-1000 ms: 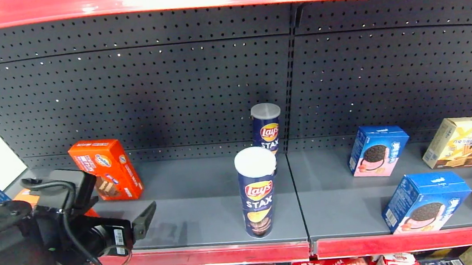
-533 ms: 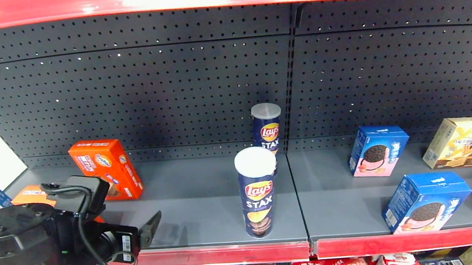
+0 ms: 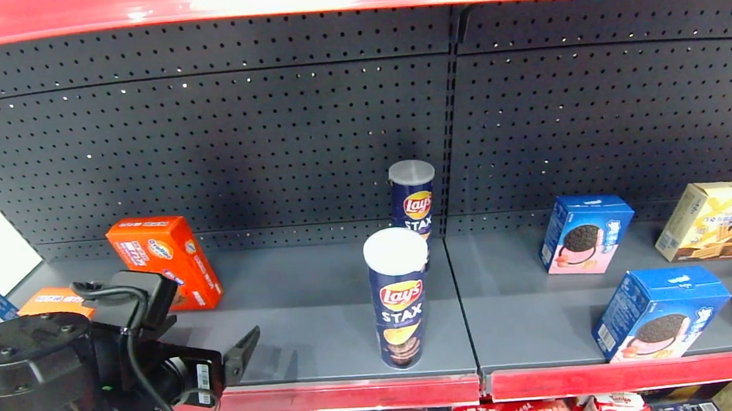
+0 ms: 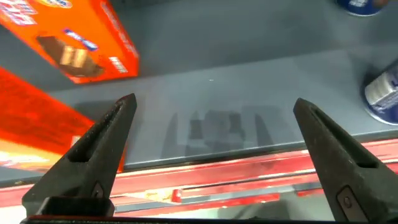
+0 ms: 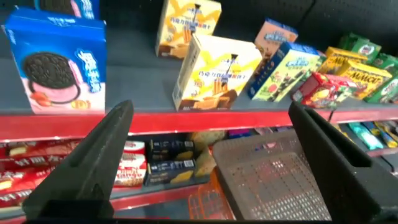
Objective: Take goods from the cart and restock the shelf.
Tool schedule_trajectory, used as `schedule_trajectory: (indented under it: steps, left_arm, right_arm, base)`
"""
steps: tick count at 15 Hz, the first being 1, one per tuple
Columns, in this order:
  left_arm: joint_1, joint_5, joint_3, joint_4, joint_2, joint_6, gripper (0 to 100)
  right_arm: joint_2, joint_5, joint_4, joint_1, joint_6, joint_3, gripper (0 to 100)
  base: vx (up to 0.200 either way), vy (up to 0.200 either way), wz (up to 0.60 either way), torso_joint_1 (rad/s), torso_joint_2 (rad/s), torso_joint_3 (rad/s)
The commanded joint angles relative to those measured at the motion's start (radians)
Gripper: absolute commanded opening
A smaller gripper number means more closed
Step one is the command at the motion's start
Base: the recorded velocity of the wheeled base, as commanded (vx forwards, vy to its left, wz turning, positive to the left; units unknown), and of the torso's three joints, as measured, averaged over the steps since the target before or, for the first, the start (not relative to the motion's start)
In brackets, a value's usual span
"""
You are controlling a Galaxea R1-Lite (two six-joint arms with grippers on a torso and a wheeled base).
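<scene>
My left gripper (image 4: 214, 104) is open and holds nothing. It hovers over the bare grey shelf board (image 4: 236, 74) near its red front edge. In the head view the left gripper (image 3: 241, 357) is at the lower left, in front of an upright orange box (image 3: 165, 263). A second orange box (image 3: 53, 302) stands upright behind the arm. Two blue chip cans (image 3: 400, 295) (image 3: 413, 198) stand mid-shelf, one behind the other. My right gripper (image 5: 211, 111) is open and empty, facing the shelf's blue cookie box (image 5: 59, 62) and a yellow box (image 5: 214, 71), above the grey cart basket (image 5: 280, 180).
Two blue cookie boxes (image 3: 584, 233) (image 3: 660, 312) and yellow boxes (image 3: 714, 211) stand on the shelf's right half. The pegboard back wall (image 3: 267, 141) is close behind. Packed goods (image 5: 348, 74) fill the shelf further along. Bare shelf lies between the orange box and the cans.
My left arm has sunk a little and shifted right along the shelf's front edge, uncovering more of the second orange box. The goods on the shelf have stayed put.
</scene>
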Motion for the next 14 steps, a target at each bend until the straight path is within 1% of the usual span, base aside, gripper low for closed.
schedule_trajectory:
  steps: [1,2,3,4,5,6,8,9,12,13,14]
  left_arm:
    - [-0.001,-0.002,-0.027,-0.035,0.058,-0.024,100]
    - [-0.002,-0.007,-0.027,-0.075,0.098,-0.031,100]
    - [-0.005,-0.011,-0.022,-0.107,0.137,-0.031,100]
    - [-0.005,-0.011,-0.022,-0.107,0.137,-0.031,100]
    - [-0.028,-0.025,-0.019,-0.204,0.235,-0.033,100]
    - [-0.048,-0.065,-0.01,-0.325,0.312,-0.028,100]
    - [-0.064,-0.122,-0.013,-0.452,0.407,-0.024,100]
    - [-0.08,-0.134,-0.018,-0.499,0.44,-0.024,100]
    - [-0.114,-0.137,-0.025,-0.601,0.549,-0.025,100]
    - [-0.117,-0.149,-0.025,-0.649,0.575,-0.027,100]
    - [-0.119,-0.178,-0.024,-0.69,0.595,-0.027,100]
  right_arm:
    - [-0.013,0.001,0.001,0.013,-0.001,-0.01,100]
    - [-0.016,0.001,0.001,0.029,0.001,-0.012,100]
    - [-0.016,0.001,0.0,0.041,0.001,-0.013,100]
    - [-0.016,0.001,0.0,0.041,0.001,-0.013,100]
    - [-0.018,0.001,-0.002,0.041,0.001,-0.015,100]
    - [-0.015,0.001,0.0,0.043,0.001,-0.024,100]
    - [-0.009,0.001,0.0,0.043,0.001,-0.033,100]
    - [-0.009,0.001,0.0,0.041,0.001,-0.033,100]
    - [-0.007,0.001,0.001,0.041,0.001,-0.033,100]
    - [-0.007,0.001,0.001,0.041,0.001,-0.033,100]
    - [-0.007,0.001,0.001,0.041,0.001,-0.033,100]
  base:
    - [0.0,0.0,0.0,0.0,0.0,0.0]
    - [0.0,0.0,0.0,0.0,0.0,0.0]
    - [0.0,0.0,0.0,0.0,0.0,0.0]
    - [0.0,0.0,0.0,0.0,0.0,0.0]
    - [0.0,0.0,0.0,0.0,0.0,0.0]
    - [0.0,0.0,0.0,0.0,0.0,0.0]
    - [0.0,0.0,0.0,0.0,0.0,0.0]
    - [0.0,0.0,0.0,0.0,0.0,0.0]
    - [0.0,0.0,0.0,0.0,0.0,0.0]
    - [0.0,0.0,0.0,0.0,0.0,0.0]
    - [0.0,0.0,0.0,0.0,0.0,0.0]
